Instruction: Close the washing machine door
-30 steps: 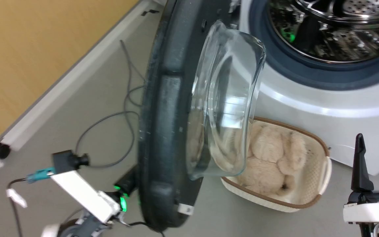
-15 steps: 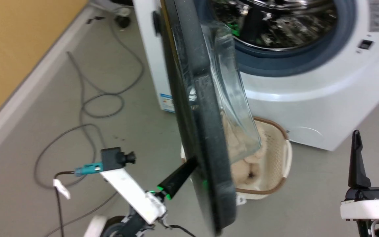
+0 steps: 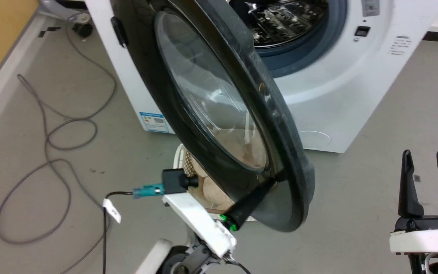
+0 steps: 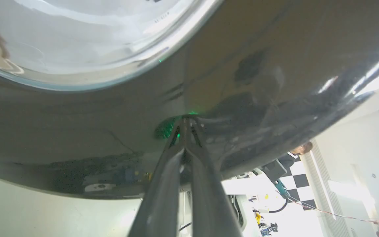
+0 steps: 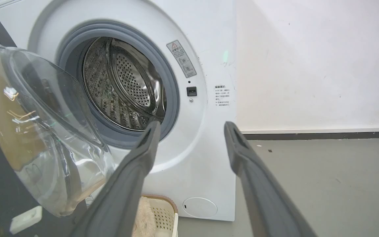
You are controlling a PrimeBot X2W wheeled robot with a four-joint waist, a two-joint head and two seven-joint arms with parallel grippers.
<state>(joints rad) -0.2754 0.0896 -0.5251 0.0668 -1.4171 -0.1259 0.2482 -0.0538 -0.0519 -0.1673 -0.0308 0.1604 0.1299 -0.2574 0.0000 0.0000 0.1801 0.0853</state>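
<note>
Touching door point(image 3: 203, 99) rim, left claw point(image 3: 268, 182) pinched, drum point(image 3: 280, 21) exposed

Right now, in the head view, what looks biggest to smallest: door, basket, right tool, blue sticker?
1. Door, also nearest the camera.
2. Right tool and basket: can't rank, the basket is mostly hidden behind the door.
3. Blue sticker, smallest.

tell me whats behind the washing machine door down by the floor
Behind the washing machine door sits a cream basket with a beige plush toy, glimpsed through the glass and past the door's lower edge. Its black rim covers the rest.
</note>
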